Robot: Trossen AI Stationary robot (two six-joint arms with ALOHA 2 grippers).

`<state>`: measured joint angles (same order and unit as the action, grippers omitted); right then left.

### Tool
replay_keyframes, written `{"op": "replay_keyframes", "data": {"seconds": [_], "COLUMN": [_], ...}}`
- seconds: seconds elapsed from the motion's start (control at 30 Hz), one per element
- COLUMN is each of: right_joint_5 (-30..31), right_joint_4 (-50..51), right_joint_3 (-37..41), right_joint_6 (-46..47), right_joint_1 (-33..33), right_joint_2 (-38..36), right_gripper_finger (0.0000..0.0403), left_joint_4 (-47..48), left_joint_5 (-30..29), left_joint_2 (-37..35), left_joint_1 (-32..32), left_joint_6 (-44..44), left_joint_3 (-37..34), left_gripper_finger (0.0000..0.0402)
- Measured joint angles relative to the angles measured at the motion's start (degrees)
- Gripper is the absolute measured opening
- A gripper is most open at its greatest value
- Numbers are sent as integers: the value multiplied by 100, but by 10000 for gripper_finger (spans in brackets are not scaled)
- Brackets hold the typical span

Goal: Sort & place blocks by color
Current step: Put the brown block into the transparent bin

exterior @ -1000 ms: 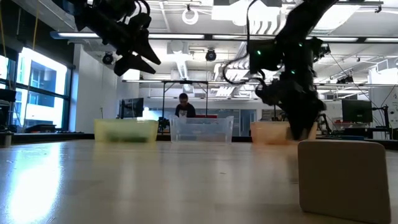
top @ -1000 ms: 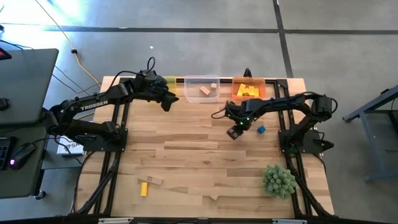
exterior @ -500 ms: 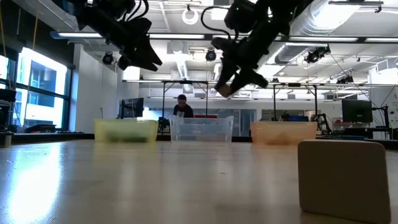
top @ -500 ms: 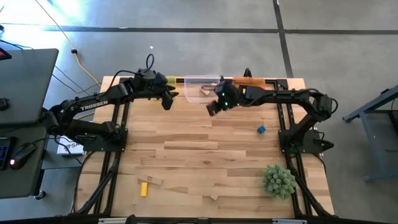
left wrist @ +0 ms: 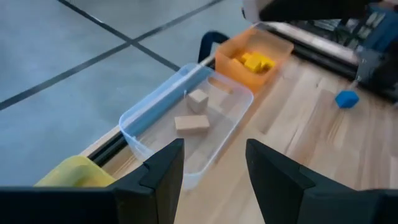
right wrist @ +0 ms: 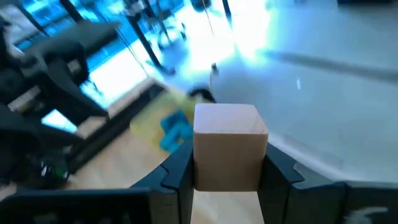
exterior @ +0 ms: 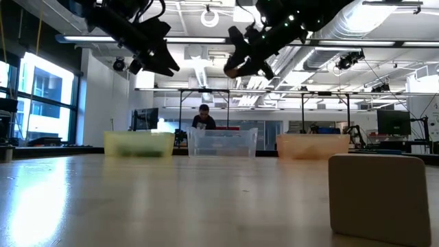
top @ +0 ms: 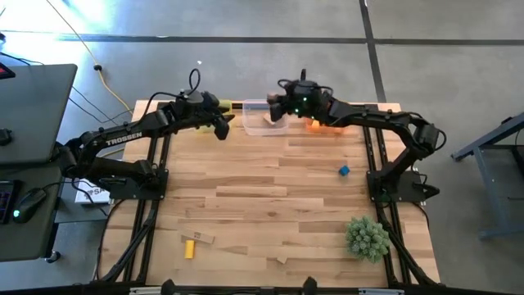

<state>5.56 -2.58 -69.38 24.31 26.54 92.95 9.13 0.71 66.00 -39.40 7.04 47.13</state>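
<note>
Tan wood cube (right wrist: 227, 146) rides pinched between the right hand's (right wrist: 227, 168) fingers, high over the clear bin (top: 264, 108) at the tabletop's (top: 262, 188) far edge. It looks light, rigid and smooth-faced, gripped on two opposite flat sides; being a cube, it shows no long axis. Left hand (left wrist: 211, 168) hovers spread and empty, just left of that bin.

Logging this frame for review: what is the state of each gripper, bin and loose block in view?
Right gripper: shut on a tan wooden cube, above the clear plastic bin.
Left gripper: open, empty, raised near the bins.
Clear plastic bin: holds two tan blocks.
Orange plastic bin: holds yellow blocks.
Blue block: loose on the wooden table.
</note>
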Motion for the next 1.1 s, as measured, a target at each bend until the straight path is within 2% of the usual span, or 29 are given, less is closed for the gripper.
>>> {"op": "replay_keyframes", "data": {"seconds": [0.13,0.27,0.43,0.7,0.87,1.1], "right_joint_5": [-203,-512,-883,-1175,-1313,-1307], "right_joint_4": [-620,-439,722,2874,3557,3753], "right_joint_3": [0,-244,-1218,-2567,-2895,-2896], "right_joint_6": [-562,-940,-1547,-1684,-1640,-1669], "right_joint_1": [226,454,673,888,881,785], "right_joint_2": [0,61,538,1611,2186,2694], "right_gripper_finger": [104,104,104,104,104,104], "left_joint_4": [-162,-229,-309,-239,-88,26], "left_joint_5": [-20,-54,-52,-54,-66,-54], "left_joint_2": [0,0,0,0,0,0], "left_joint_1": [-28,-208,-520,-815,-874,-870], "left_joint_6": [163,178,187,310,347,348], "left_joint_3": [0,0,0,0,0,0], "left_gripper_finger": [163,163,163,163,163,163]}}
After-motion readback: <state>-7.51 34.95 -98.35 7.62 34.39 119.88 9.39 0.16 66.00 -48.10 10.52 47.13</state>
